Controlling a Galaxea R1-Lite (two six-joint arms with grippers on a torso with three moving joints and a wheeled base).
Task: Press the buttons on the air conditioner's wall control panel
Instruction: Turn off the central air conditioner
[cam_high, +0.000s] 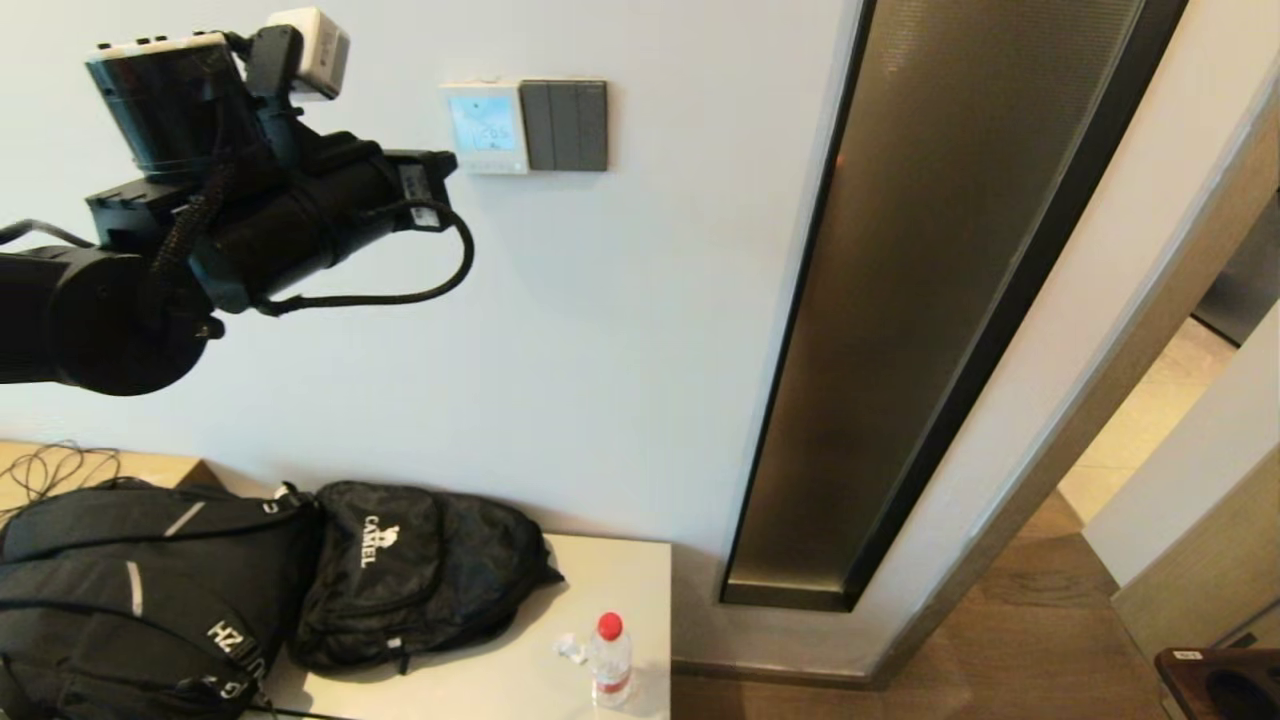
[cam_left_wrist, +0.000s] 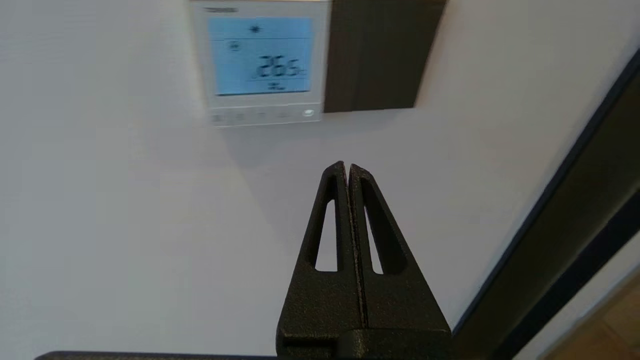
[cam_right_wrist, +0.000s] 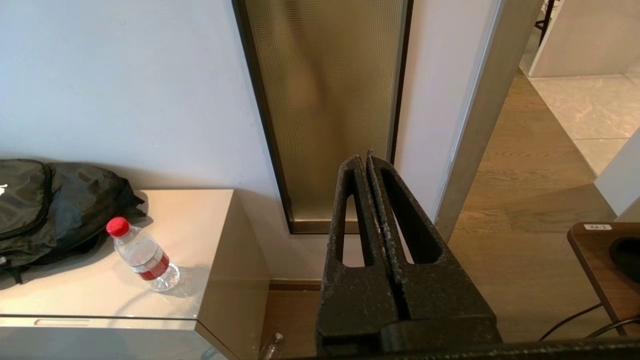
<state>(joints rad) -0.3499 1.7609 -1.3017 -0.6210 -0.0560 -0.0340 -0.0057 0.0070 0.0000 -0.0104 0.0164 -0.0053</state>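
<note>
The air conditioner's wall control panel (cam_high: 487, 127) is a small white square on the wall with a lit light-blue screen showing digits. In the left wrist view the panel (cam_left_wrist: 260, 62) has its row of tiny white buttons (cam_left_wrist: 262, 116) along the lower edge. My left arm is raised at the wall, just left of and below the panel. My left gripper (cam_left_wrist: 347, 166) is shut and empty, its tips a short way below the buttons and apart from them. My right gripper (cam_right_wrist: 365, 159) is shut and empty, held low and out of the head view.
A dark grey three-rocker switch plate (cam_high: 565, 125) adjoins the panel's right side. A tall bronze glass strip (cam_high: 950, 300) and a doorway lie to the right. Below stands a low cabinet (cam_high: 620, 570) with black backpacks (cam_high: 150, 590) and a water bottle (cam_high: 609, 660).
</note>
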